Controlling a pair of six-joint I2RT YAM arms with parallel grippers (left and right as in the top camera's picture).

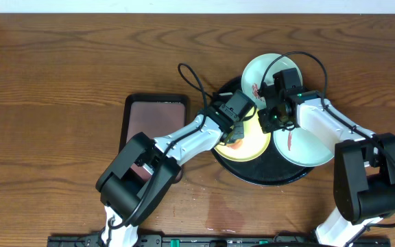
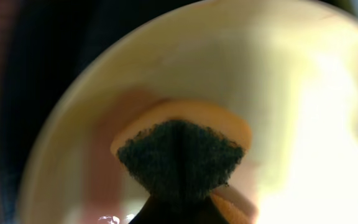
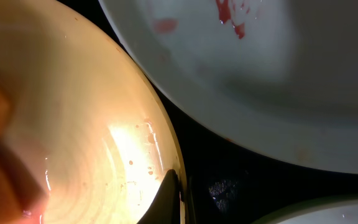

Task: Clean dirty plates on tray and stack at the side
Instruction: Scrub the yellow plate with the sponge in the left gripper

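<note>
The black tray (image 1: 266, 180) holds three dirty plates. The pale yellow plate (image 1: 249, 147) lies at its left. One mint plate (image 1: 259, 68) hangs over the far rim, and another mint plate (image 1: 310, 147) lies at the right. My left gripper (image 1: 236, 136) is shut on an orange sponge (image 2: 179, 155), whose soft orange face presses on the yellow plate (image 2: 291, 93). My right gripper (image 3: 178, 196) is shut on the yellow plate's (image 3: 73, 124) right rim. Red smears show on the far mint plate (image 3: 260, 74).
A small maroon tray (image 1: 156, 120) with a black rim lies left of the round tray, under my left arm. A faint wet patch (image 1: 221, 213) marks the wood in front of the tray. Bare wood tabletop (image 1: 53, 103) stretches to the left.
</note>
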